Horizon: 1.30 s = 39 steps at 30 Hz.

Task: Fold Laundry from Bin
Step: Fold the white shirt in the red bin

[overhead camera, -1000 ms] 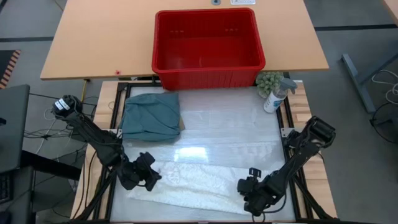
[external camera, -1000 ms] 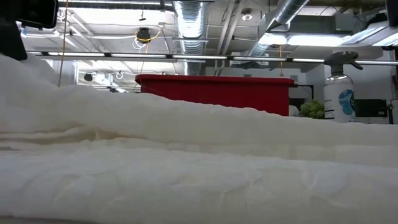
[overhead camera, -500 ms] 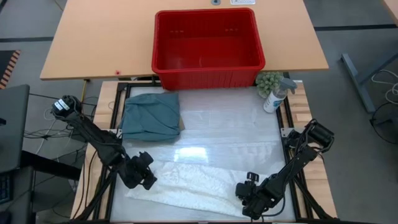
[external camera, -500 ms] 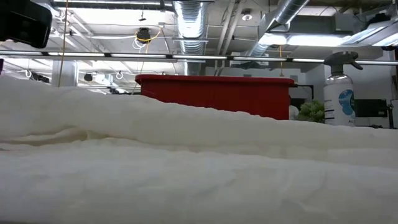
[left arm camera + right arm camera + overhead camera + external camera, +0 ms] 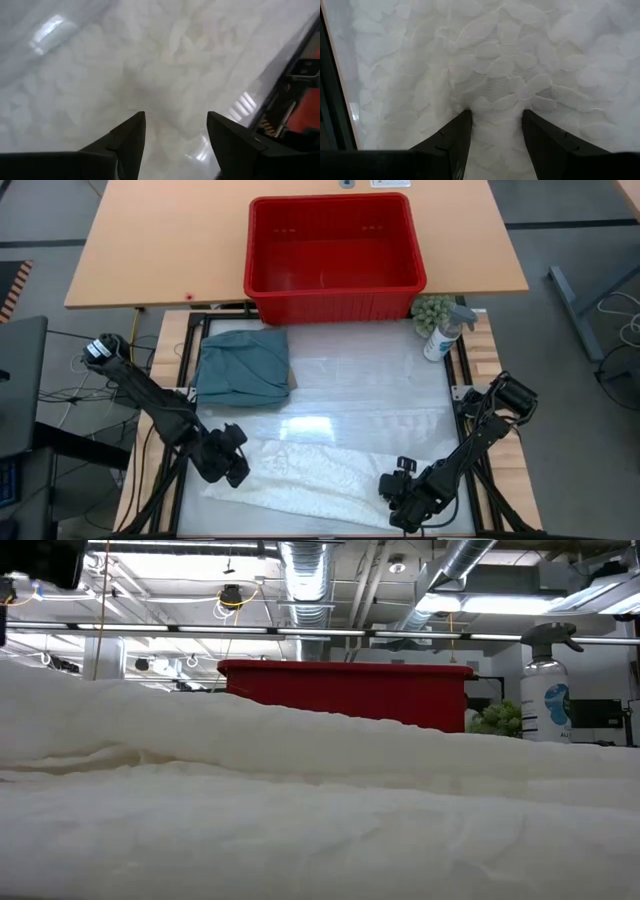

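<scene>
A white garment [image 5: 300, 480] lies spread flat across the near part of the table and fills the foreground of the low view [image 5: 320, 800]. My left gripper [image 5: 233, 468] hangs open just above the garment's left end [image 5: 165, 65], with nothing between its fingers. My right gripper [image 5: 398, 500] stands open, pointing down on the garment's right end [image 5: 510, 55]. A folded teal garment [image 5: 243, 365] rests at the far left of the table. The red bin [image 5: 330, 305] stands beyond the far edge. My right gripper comes at the white garment's right end from above, slanting down. Its two open fingertips [image 5: 464, 120] stand on either side of a small pucker of cloth [image 5: 495, 97]. I cannot tell whether they press on it. The garment lies flat on the table.
A spray bottle [image 5: 440, 338] and a small green plant [image 5: 432, 310] stand at the table's far right corner, to the right of the bin [image 5: 340, 690]. Bare glossy tabletop [image 5: 370, 390] lies between the teal and the white garment.
The white garment's left end, raised a second ago, has sunk onto the table and spread toward the left near corner. My left gripper has opened. The rest of the garment has stayed where it was.
</scene>
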Each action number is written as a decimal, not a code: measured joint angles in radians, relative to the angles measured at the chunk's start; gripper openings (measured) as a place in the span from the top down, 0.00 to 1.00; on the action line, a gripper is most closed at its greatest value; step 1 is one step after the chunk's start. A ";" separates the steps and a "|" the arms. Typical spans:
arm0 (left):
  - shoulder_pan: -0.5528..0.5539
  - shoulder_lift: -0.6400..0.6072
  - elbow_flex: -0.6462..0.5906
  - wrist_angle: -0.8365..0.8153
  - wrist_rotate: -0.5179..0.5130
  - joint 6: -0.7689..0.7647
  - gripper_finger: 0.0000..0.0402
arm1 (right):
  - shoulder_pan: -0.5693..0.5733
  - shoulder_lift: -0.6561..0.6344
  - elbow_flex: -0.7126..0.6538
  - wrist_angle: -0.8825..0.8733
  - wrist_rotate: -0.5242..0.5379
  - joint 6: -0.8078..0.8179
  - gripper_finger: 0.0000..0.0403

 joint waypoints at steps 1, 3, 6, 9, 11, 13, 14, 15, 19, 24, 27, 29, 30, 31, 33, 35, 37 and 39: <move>0.001 0.000 0.021 -0.022 0.003 0.004 0.50 | 0.000 0.000 0.000 0.000 -0.001 0.000 0.50; -0.013 0.000 0.053 -0.053 -0.017 0.005 0.50 | 0.000 0.000 0.000 0.001 -0.003 0.000 0.50; -0.055 0.000 0.068 -0.047 -0.093 -0.019 0.50 | 0.000 0.000 0.000 0.003 -0.003 0.007 0.50; -0.104 0.017 0.067 -0.077 -0.138 -0.047 0.50 | 0.000 0.001 -0.001 0.004 -0.003 0.037 0.50; -0.147 0.042 0.066 -0.071 -0.165 -0.047 0.50 | 0.001 0.001 -0.001 0.005 -0.003 0.051 0.50; -0.187 0.077 0.066 -0.054 -0.177 -0.025 0.50 | 0.005 0.001 -0.001 0.005 -0.002 0.052 0.50; -0.203 0.101 0.066 -0.041 -0.179 -0.023 0.50 | 0.006 0.001 -0.001 0.005 -0.002 0.052 0.50; -0.217 0.127 0.066 -0.036 -0.179 -0.022 0.50 | 0.006 0.001 -0.001 0.005 -0.002 0.053 0.50; -0.250 0.208 0.065 -0.012 -0.188 -0.032 0.50 | 0.006 0.001 -0.001 0.005 -0.002 0.053 0.50; -0.249 0.255 0.065 -0.016 -0.194 -0.071 0.50 | 0.000 0.001 -0.001 0.005 -0.003 0.055 0.50; -0.250 0.251 0.065 -0.015 -0.211 -0.091 0.50 | -0.005 0.001 -0.001 0.006 -0.015 0.055 0.50; -0.250 0.244 0.065 -0.021 -0.219 -0.095 0.50 | -0.005 0.001 -0.001 0.006 -0.014 0.055 0.50; -0.250 0.243 0.066 -0.027 -0.221 -0.096 0.50 | -0.005 0.001 -0.001 0.006 -0.014 0.055 0.50; -0.250 0.243 0.066 -0.036 -0.221 -0.096 0.50 | -0.006 0.001 -0.001 0.006 -0.014 0.055 0.50; -0.250 0.244 0.066 -0.045 -0.240 -0.093 0.50 | -0.005 0.001 -0.001 0.006 -0.013 0.055 0.50; -0.246 0.244 0.066 -0.043 -0.272 -0.090 0.50 | -0.006 0.001 -0.001 0.006 -0.013 0.055 0.50; -0.233 0.244 0.066 -0.043 -0.276 -0.072 0.51 | -0.005 0.001 -0.001 0.006 -0.012 0.059 0.50; -0.219 0.244 0.057 -0.024 -0.268 -0.056 0.52 | -0.004 0.001 -0.001 0.006 -0.011 0.071 0.50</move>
